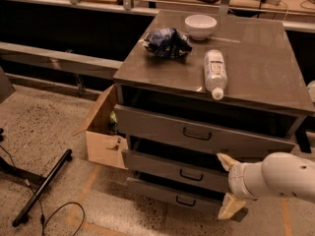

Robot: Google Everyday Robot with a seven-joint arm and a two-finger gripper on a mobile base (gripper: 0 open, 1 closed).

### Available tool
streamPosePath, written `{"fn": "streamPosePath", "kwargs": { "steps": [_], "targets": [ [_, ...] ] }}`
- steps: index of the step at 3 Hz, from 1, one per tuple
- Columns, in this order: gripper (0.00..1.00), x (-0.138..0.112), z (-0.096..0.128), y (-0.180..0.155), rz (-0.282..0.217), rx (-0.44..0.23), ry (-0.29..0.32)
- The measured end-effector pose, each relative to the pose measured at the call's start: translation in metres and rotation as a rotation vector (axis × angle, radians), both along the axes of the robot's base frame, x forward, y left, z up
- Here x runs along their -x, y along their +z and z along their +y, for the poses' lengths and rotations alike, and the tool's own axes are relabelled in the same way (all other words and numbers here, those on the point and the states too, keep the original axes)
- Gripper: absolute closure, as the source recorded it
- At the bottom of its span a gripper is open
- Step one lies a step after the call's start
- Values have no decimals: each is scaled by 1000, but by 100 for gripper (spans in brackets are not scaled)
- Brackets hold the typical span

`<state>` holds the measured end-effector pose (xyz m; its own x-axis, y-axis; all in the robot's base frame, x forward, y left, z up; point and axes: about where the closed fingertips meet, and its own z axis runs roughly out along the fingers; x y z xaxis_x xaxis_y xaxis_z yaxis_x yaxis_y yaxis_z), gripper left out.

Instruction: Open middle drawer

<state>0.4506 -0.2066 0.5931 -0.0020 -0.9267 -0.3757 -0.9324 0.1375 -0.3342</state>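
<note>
The grey cabinet (275, 63) has three drawers, all standing slightly out. The middle drawer (167, 167) is the wide shallow grey one, second down, with a small black bail handle (191, 176). The top drawer (162, 128) is above it and the lowest drawer (162, 193) below. My gripper (227, 186) is on the white arm coming in from the right edge. Its two cream fingers are spread apart, one fingertip (225, 161) at the middle drawer's right end, the other lower by the lowest drawer. It holds nothing and is right of the handle.
On the cabinet top lie a clear plastic bottle (214, 71), a crumpled blue bag (166, 41) and a white bowl (200, 25). An open cardboard box (103, 132) stands against the cabinet's left side. A black bar (43, 187) and cable lie on the floor at left.
</note>
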Motion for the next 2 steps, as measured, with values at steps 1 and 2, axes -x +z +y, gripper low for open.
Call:
{"fn": "streamPosePath", "kwargs": {
  "steps": [1, 2],
  "targets": [
    [0, -15, -3, -41, 12, -14, -19],
    [0, -26, -6, -77, 25, -8, -39]
  ]
}}
